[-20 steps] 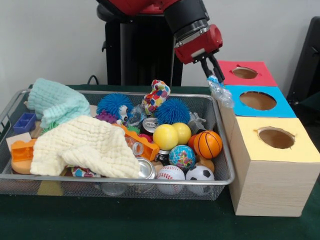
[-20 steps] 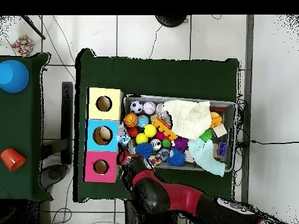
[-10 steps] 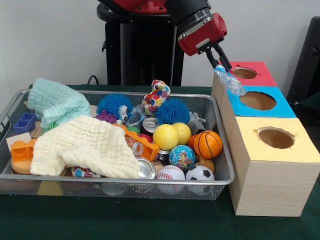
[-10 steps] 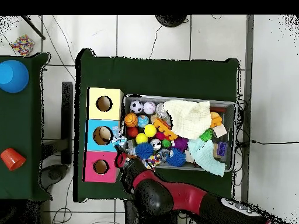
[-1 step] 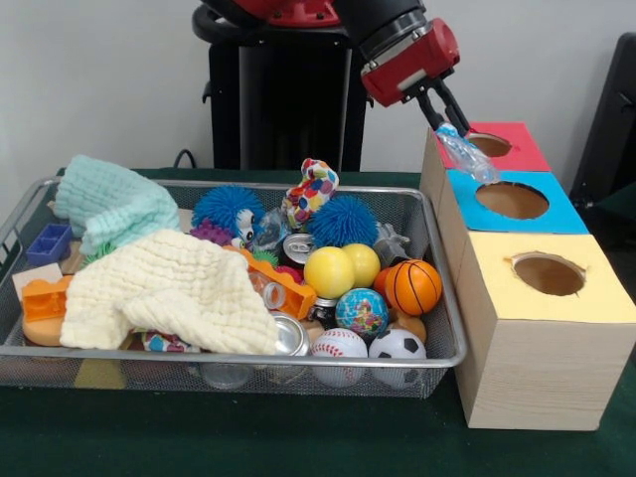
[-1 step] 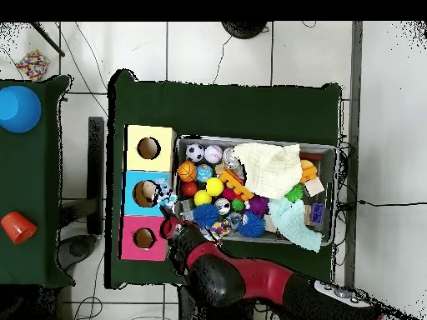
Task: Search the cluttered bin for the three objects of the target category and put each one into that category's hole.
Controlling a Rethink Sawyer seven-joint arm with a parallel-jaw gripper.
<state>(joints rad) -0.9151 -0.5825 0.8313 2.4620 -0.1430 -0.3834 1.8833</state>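
I see my gripper (image 5: pixel 444 124) pinching a clear bottle (image 5: pixel 467 158) above the blue box (image 5: pixel 517 214), beside the bin (image 5: pixel 437 298).

The end effector (image 5: pixel 444 121) carried the bottle (image 5: pixel 466 156) over the boxes.

The arm (image 5: pixel 298 12) is running off the front view's top edge. The yellow cloth (image 5: pixel 169 290) is covering much of the bin (image 5: pixel 238 370), hiding whatever is lying beneath it. The black fingers (image 5: pixel 433 107) are pinching a clear plastic bottle (image 5: pixel 467 157). In the overhead view, the arm is hiding the bin's near corner.
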